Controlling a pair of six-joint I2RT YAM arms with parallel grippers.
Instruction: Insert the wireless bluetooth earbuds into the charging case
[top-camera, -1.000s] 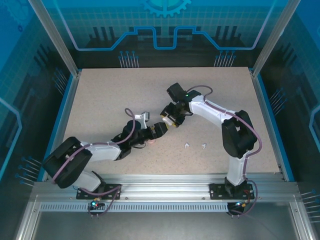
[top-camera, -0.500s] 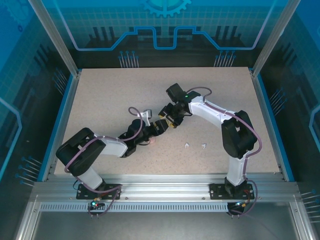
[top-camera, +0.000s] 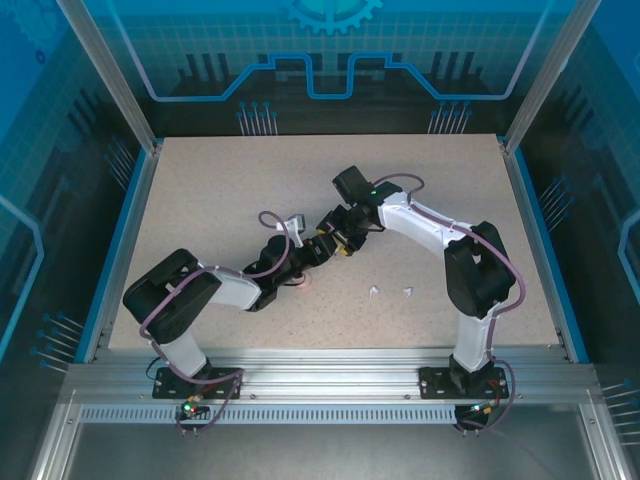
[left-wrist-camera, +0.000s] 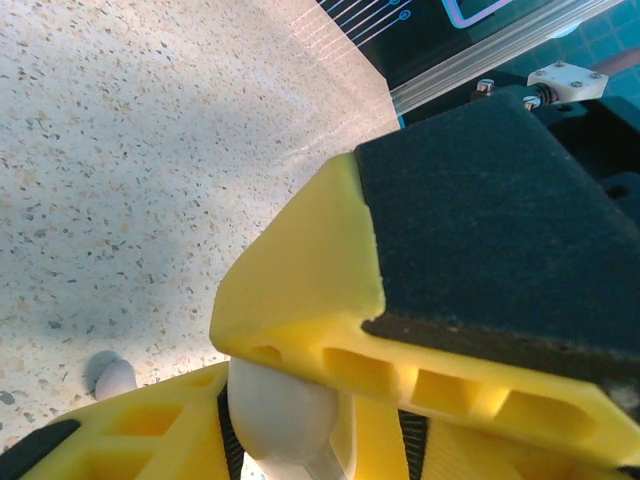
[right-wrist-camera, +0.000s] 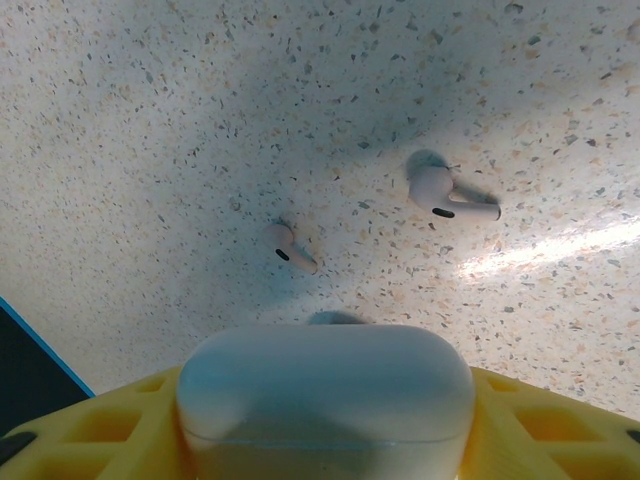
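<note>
My right gripper (top-camera: 342, 240) (right-wrist-camera: 325, 425) is shut on the white charging case (right-wrist-camera: 325, 395), which sits lid-closed between its yellow fingers above the table's middle. My left gripper (top-camera: 320, 252) (left-wrist-camera: 290, 425) meets it from the left. Its jaws are drawn in on a white rounded part of the case (left-wrist-camera: 275, 405), wedged under a yellow finger (left-wrist-camera: 300, 290) with a black pad. Two wireless bluetooth earbuds lie loose on the table, one (top-camera: 374, 291) (right-wrist-camera: 290, 247) left of the other (top-camera: 408, 291) (right-wrist-camera: 445, 192). A tiny pale piece (top-camera: 300, 283) (left-wrist-camera: 113, 378) lies by the left wrist.
The speckled beige table (top-camera: 200, 200) has a blue raised border (top-camera: 130, 230) and clear panels behind. A metal rail (top-camera: 320, 375) carries both arm bases along the near edge. The right arm's elbow (top-camera: 475, 265) stands just right of the loose earbuds.
My left arm has pushed forward and to the right until its gripper meets the case, and its jaws have narrowed from wide open. The right arm and the earbuds have stayed put.
</note>
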